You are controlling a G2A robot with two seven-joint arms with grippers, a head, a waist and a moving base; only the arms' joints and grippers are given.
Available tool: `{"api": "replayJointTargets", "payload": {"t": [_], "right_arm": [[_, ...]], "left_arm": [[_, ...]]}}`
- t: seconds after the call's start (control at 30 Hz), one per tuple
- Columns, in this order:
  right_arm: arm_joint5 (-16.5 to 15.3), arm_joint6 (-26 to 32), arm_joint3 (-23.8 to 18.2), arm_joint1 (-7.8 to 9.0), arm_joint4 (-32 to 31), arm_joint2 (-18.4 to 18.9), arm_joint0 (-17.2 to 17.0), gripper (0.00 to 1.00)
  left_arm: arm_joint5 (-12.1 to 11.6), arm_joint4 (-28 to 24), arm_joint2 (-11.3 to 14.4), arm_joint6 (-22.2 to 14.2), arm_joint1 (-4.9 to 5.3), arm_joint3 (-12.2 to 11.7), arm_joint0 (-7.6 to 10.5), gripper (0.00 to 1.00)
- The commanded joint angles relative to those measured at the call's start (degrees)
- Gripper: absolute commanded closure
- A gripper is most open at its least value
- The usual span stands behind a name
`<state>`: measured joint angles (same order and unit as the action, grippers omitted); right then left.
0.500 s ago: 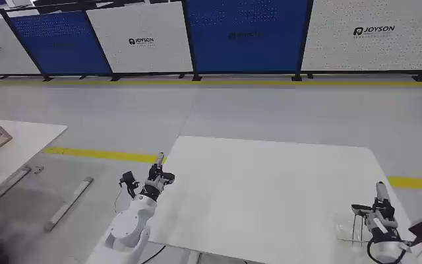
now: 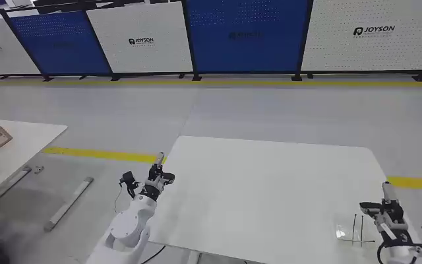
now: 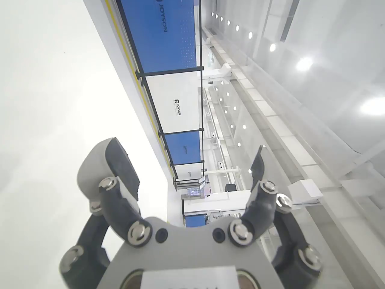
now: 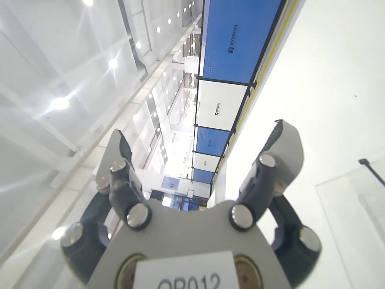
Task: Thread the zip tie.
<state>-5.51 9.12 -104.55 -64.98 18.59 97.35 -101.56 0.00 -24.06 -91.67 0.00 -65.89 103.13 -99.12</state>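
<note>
Top view: the zip tie (image 2: 357,228) is lying on a clear plastic sheet (image 2: 341,232) near the right-hand edge of the white table (image 2: 264,191), and the right gripper (image 2: 386,190) is hovering near it, at that edge. The left gripper (image 2: 159,160) is sitting well apart, at the opposite edge. The tie is looking thin and flat, so a grab could be skating over it or catching the slippery sheet instead

Left wrist view: the left gripper (image 3: 186,148) is pointing out along the table with its fingers spread wide and nothing between them. It is facing a long reach across, so any two-handed threading is depending on the arms meeting cleanly

Right wrist view: the right gripper (image 4: 200,127) is also keeping its fingers apart, empty. The zip tie (image 4: 365,162) is showing its head end off to one side, on the sheet (image 4: 343,194), not between the fingers. Closing from here would be pinching air, and a misaligned descent could be flicking the tie off the table
</note>
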Motion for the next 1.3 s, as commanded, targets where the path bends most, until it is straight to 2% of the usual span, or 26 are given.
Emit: {"api": "replayJointTargets", "payload": {"t": [0.0,0.1,0.13,0.17,0.6,0.67,0.73,0.8,0.83,1.0,1.03,1.1,1.17,1.27], "right_arm": [[-0.20,5.58,0.14,0.34,0.82,2.33,-0.41,0.00],[0.04,16.08,0.80,1.13,0.42,5.48,-0.32,0.00],[0.95,22.18,1.49,1.63,-0.50,6.49,0.28,0.00],[2.09,25.12,2.67,1.96,-0.78,7.60,1.25,0.00],[2.50,25.71,3.07,2.05,-0.89,7.92,1.65,0.00],[2.06,29.58,2.13,2.27,-1.57,7.41,1.96,0.00],[0.76,39.25,3.20,3.15,-2.87,9.30,3.90,0.00],[-0.16,41.42,4.02,3.53,-3.01,10.93,5.11,0.00],[-0.91,45.03,3.86,3.86,-3.80,11.04,5.84,0.00],[1.07,61.68,5.04,5.87,-10.10,11.73,11.42,0.00],[1.42,62.98,5.69,6.16,-11.15,11.77,12.64,0.00],[1.80,68.81,6.54,6.96,-15.63,10.34,15.11,0.00],[2.92,69.26,8.07,7.19,-15.50,10.16,16.86,0.00],[2.92,69.26,8.07,7.19,-15.50,10.16,16.86,0.00]], "left_arm": [[0.00,0.00,0.00,0.00,0.00,0.00,0.00,0.00],[0.00,0.00,0.00,0.00,0.00,0.00,0.00,0.00],[0.00,0.00,0.00,0.00,0.00,0.00,0.00,0.00],[0.00,0.00,0.00,0.00,0.00,0.00,0.00,0.00],[0.00,0.00,0.00,0.00,0.00,0.00,0.00,0.00],[0.00,0.00,0.00,0.00,0.00,0.00,0.00,0.00],[0.00,0.00,0.00,0.00,0.00,0.00,0.00,0.00],[0.00,0.00,0.00,0.00,0.00,0.00,0.00,0.00],[0.00,0.00,0.00,0.00,0.00,0.00,0.00,0.00],[0.00,0.00,0.00,0.00,0.00,0.00,0.00,0.00],[0.00,0.00,0.00,0.00,0.00,0.00,0.00,0.00],[0.00,0.00,0.00,0.00,0.00,0.00,0.00,0.00],[0.00,0.00,0.00,0.00,0.00,0.00,0.00,0.00],[0.00,0.00,0.00,0.00,0.00,0.00,0.00,0.00]]}}
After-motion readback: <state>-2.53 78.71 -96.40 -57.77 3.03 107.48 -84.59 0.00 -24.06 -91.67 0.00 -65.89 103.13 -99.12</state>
